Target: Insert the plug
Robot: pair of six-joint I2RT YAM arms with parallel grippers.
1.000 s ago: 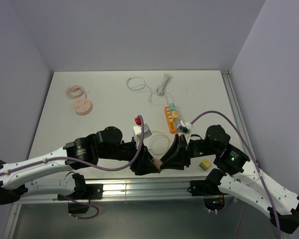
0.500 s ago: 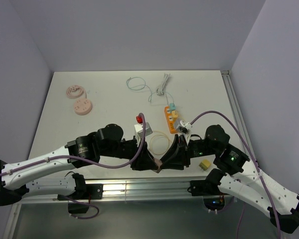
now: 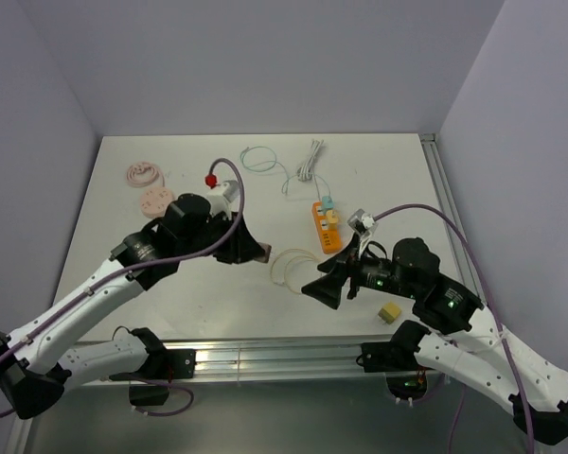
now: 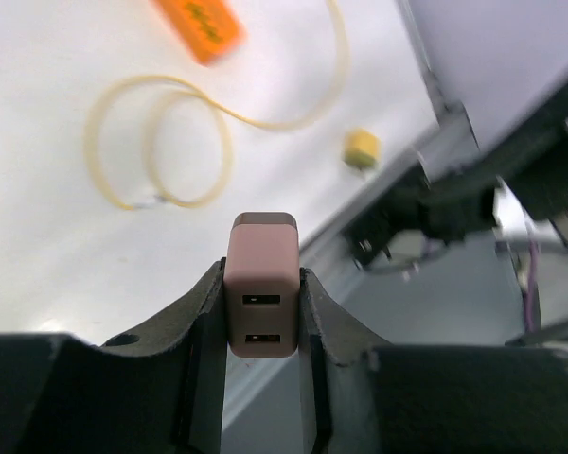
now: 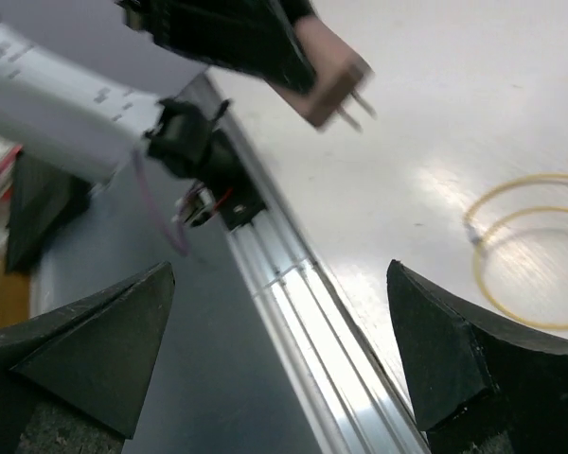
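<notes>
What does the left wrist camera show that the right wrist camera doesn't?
Only the left wrist view shows the orange power strip, the small yellow block and the two USB ports on the pink charger, which the left gripper clamps. Only the right wrist view shows the charger's two prongs, plus the right gripper open and holding nothing. Both show the charger, the coiled yellow cable and the table's metal edge rail.
</notes>
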